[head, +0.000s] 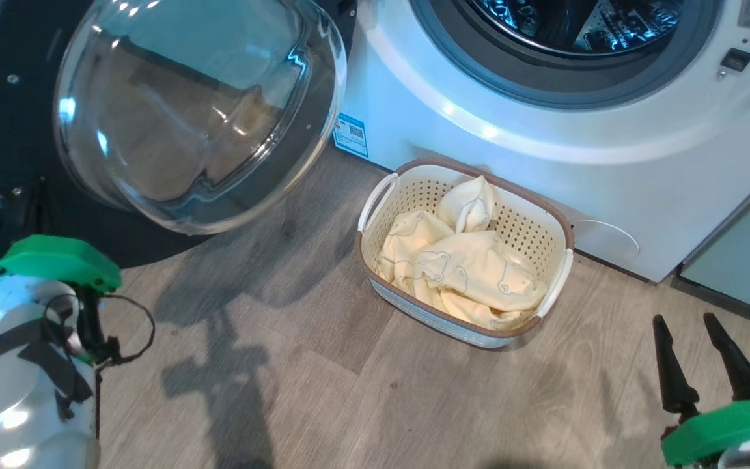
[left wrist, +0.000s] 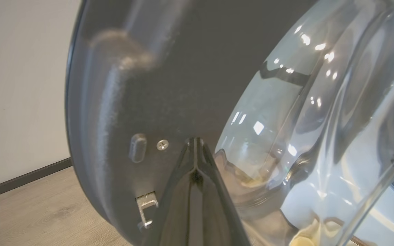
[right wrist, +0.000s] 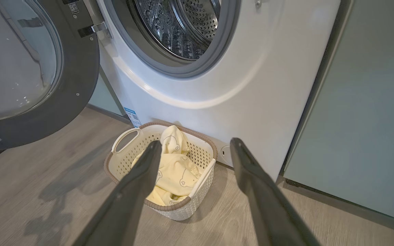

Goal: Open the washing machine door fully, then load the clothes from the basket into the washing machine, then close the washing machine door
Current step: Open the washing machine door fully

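Head view gives us a floor point(head: 323, 391) of grey-brown wood-look planks, crossed by soft shadows and running to the foot of the washing machine point(head: 544, 163) on the far side. The machine's mouth stands uncovered, with its grey gasket point(right wrist: 224, 41) ringing the perforated steel drum point(right wrist: 180, 27), and a small blue sticker point(head: 351, 135) sits low on its left corner. The washing machine door point(head: 199, 117) is swung wide open to the left of the mouth, its clear glass bowl bulging toward us. The basket point(head: 525, 228) rests on the floor just in front of the machine's lower panel, right of the door, and the clothes point(head: 472, 267) lie heaped inside it, pale yellow with bear outlines, one fold rising above the far rim. To the right of the machine we see a flat pale-green cabinet point(right wrist: 371, 119). At the near right the right gripper point(head: 684, 319) hangs above the floor with its two dark fingers spread wide apart and nothing between them, near the basket but clear of it. At the near left our left forearm point(head: 30, 365) reaches toward the door. In the left wrist view the left gripper point(left wrist: 195, 143) has its fingers pressed fully together, holding nothing, its tip close to the door's dark inner face beside a screw point(left wrist: 162, 145) and above a metal latch hook point(left wrist: 146, 205); we cannot tell whether it touches. Beyond the door's edge are a plain white wall point(left wrist: 19, 85) and a dark skirting board point(left wrist: 22, 177).
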Available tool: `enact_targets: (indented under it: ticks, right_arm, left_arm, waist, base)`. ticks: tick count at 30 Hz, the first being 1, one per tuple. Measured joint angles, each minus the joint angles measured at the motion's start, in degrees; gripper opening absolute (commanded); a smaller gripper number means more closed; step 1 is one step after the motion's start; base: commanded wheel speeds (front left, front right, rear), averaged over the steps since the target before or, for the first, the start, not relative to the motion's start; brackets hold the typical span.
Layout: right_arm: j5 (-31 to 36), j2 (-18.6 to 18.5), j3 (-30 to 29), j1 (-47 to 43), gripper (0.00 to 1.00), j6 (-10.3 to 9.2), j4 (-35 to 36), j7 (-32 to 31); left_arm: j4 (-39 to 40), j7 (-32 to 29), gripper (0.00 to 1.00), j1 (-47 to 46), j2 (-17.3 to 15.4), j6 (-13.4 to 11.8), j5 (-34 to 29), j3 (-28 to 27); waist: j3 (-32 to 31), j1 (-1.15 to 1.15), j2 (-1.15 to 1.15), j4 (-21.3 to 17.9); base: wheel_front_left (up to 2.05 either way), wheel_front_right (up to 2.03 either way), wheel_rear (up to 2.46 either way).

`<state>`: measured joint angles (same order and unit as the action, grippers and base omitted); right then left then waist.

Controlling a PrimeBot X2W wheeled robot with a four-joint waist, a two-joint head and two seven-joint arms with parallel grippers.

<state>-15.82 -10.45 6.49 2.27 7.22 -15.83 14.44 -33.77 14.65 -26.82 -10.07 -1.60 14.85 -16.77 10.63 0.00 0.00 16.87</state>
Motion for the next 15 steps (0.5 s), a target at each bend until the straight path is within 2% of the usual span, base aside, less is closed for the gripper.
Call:
enact_targets:
  ticks: [15]
  right_arm:
    - [0.01,-0.22,0.90,1.70,1.00,0.00,-0.14,0.00]
  left_arm:
    - [-3.36,0.00,0.00,-2.91,-0.30,1.71,-1.86,-5.44]
  waist:
    - [1.09,0.00,0.00,-1.84]
  base:
    - [0.00,0.00,0.00]
